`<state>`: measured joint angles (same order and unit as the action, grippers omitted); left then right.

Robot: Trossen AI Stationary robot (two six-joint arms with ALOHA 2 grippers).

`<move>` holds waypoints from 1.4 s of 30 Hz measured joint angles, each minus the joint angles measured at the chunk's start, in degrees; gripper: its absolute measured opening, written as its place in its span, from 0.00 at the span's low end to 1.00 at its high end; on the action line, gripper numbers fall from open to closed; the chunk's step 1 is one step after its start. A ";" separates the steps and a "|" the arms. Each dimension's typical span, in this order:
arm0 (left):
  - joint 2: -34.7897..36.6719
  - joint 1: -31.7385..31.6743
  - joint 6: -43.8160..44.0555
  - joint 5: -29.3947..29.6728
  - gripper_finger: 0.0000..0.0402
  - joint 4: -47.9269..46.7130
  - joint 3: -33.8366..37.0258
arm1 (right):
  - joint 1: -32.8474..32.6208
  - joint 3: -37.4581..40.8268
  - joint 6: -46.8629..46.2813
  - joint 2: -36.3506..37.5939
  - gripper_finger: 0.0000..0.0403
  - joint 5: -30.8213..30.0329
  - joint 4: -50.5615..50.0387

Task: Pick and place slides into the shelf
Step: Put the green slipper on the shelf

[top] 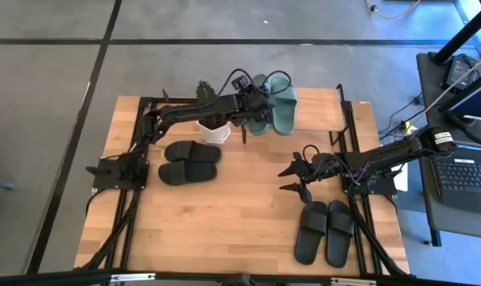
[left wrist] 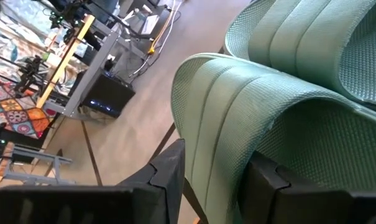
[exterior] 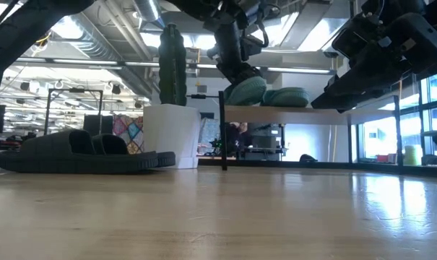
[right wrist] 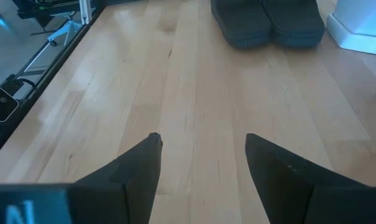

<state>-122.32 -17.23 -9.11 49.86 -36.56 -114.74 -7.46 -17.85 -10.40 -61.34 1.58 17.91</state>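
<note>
Risk: the green slide (left wrist: 237, 124) sits at the shelf (top: 320, 107) top's near edge, about 12 o'clock on the table; an abrupt release could tip it off.

Left gripper (top: 256, 103) pinches its strap (jaws part-closed around foam).

Right gripper (top: 290, 179), 3 o'clock, spread, empty.

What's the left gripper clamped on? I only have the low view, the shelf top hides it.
Observer: The left gripper is shut on the strap of a sage-green slide.
Operator: Second green one already up there?
Observer: Yes, the other green slide lies right beside it on the shelf.
Operator: Right arm busy?
Observer: No. The right gripper is open and empty over bare table, near a black pair.
</note>
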 joint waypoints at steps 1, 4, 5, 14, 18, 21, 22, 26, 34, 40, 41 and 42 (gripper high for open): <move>0.00 0.00 0.00 0.06 0.29 -0.09 0.02 | 0.00 0.00 0.00 0.00 0.58 0.01 0.00; 0.00 0.00 -0.01 0.02 0.29 -0.30 0.00 | 0.00 0.00 0.03 0.00 0.58 0.01 0.00; 0.00 0.00 -0.01 0.01 0.29 -0.31 0.00 | 0.00 0.00 0.05 0.00 0.58 0.00 0.00; 0.00 0.00 -0.44 0.03 0.29 -1.95 0.00 | 0.00 0.00 0.09 0.00 0.58 0.00 0.00; 0.00 0.00 -0.46 0.31 0.29 -2.00 0.00 | 0.00 0.00 0.10 0.00 0.58 0.00 0.00; 0.00 0.00 -0.47 0.39 0.29 -2.00 0.00 | -0.02 0.00 0.09 0.00 0.58 0.00 0.00; 0.00 0.00 -0.48 0.39 0.29 -2.00 0.00 | -0.02 0.00 0.11 0.00 0.58 0.00 0.00; 0.00 0.08 -0.50 0.40 0.29 -2.02 0.00 | -0.02 0.00 0.12 0.00 0.58 0.00 0.00; 0.28 0.20 -0.67 -1.07 0.29 -5.64 0.00 | -0.02 0.00 0.16 0.00 0.58 0.00 0.00; 0.28 0.54 -0.65 -1.28 0.42 -5.63 0.00 | -0.02 0.00 0.19 0.00 0.58 0.00 0.00; 0.28 0.65 -0.73 -1.27 0.45 -5.63 0.00 | -0.02 0.00 0.21 0.00 0.58 0.00 0.00; 0.31 0.75 -0.89 -1.22 0.48 -5.63 0.00 | -0.02 0.00 0.23 0.00 0.58 0.00 0.00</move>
<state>-122.02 -16.48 -10.00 48.63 -42.19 -114.74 -7.49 -17.85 -10.17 -61.34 1.58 17.91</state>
